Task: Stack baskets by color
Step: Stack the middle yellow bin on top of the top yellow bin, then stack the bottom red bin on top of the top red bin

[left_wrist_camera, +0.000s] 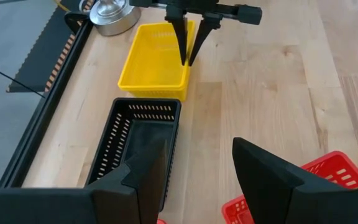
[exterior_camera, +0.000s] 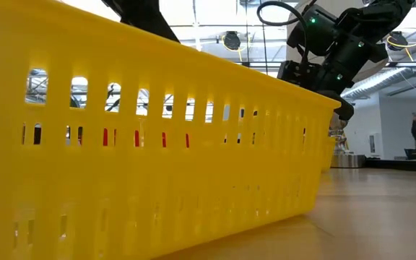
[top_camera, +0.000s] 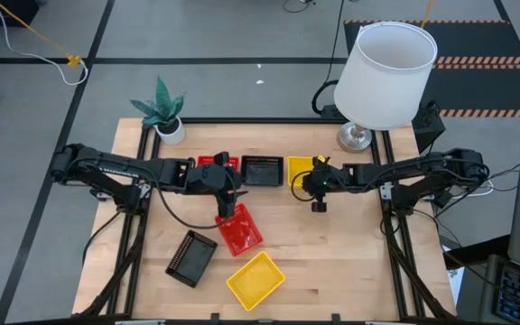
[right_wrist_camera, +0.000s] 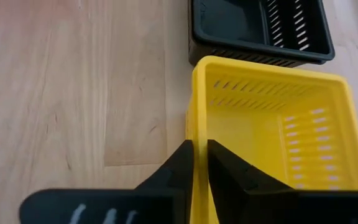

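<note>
1. Yellow basket (right_wrist_camera: 272, 124) at table's (top_camera: 350, 253) rear, just beside black basket (left_wrist_camera: 138, 140) and near lamp base (top_camera: 355, 137); wall pinched between right gripper's (right_wrist_camera: 199, 163) nearly closed fingers, one inside, one outside, now starting to open and let go of the rim.
2. Black basket in the rear row between yellow basket and a red basket (top_camera: 209, 162), which is partly hidden under left arm.
3. Left gripper (left_wrist_camera: 197, 180) above loose red basket (top_camera: 239, 228), forward of black basket; fingers spread, holding nothing, likely waiting.
4. Second black basket (top_camera: 191, 257) and second yellow basket (top_camera: 255, 279) at table's front, well apart from the rear row, not yet stacked.
</note>
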`<state>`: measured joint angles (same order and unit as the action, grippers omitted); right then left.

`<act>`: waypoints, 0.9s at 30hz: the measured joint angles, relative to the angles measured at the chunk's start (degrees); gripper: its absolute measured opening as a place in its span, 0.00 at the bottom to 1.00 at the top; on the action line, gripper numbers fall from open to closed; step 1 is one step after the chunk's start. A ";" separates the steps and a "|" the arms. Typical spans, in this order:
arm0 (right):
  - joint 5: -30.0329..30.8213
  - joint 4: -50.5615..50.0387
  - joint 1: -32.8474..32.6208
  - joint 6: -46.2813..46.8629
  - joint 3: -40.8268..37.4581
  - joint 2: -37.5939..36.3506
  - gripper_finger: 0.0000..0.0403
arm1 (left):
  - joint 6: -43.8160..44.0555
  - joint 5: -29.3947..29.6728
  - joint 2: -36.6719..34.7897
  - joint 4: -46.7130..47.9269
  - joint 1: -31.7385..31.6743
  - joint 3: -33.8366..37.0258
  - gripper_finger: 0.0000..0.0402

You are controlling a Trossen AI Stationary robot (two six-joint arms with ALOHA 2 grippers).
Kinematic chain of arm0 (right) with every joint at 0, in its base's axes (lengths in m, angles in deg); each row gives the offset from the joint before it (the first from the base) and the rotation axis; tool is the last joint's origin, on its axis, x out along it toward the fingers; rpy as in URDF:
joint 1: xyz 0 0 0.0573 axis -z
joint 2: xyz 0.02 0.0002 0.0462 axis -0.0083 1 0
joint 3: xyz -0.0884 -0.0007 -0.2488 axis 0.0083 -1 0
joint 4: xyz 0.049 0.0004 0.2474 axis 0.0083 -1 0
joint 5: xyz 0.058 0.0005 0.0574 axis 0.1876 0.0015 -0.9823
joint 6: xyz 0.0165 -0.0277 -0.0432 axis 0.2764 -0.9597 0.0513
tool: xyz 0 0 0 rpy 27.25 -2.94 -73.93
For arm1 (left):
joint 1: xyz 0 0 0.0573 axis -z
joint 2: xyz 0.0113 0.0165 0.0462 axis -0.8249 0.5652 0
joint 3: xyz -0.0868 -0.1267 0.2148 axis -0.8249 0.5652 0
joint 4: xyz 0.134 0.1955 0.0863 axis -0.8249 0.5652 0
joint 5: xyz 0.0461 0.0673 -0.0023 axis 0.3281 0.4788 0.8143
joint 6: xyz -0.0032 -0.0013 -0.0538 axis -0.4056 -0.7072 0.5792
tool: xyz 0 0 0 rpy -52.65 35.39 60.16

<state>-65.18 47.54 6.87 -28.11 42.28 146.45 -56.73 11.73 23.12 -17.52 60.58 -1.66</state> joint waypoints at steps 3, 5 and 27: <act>0.47 0.04 0.00 1.08 0.00 -0.02 0.17 | 0.00 0.00 0.00 0.00 0.00 0.00 0.46; 0.83 0.04 0.00 1.19 0.00 -0.03 0.23 | 0.00 0.00 0.00 0.00 0.00 0.00 0.46; -0.48 9.85 -0.17 6.09 0.02 -7.28 0.36 | 0.09 0.02 0.00 -0.07 -0.01 0.00 0.46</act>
<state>-65.67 57.39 6.69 -22.03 42.30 139.17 -56.64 11.75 23.12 -17.59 60.57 -1.66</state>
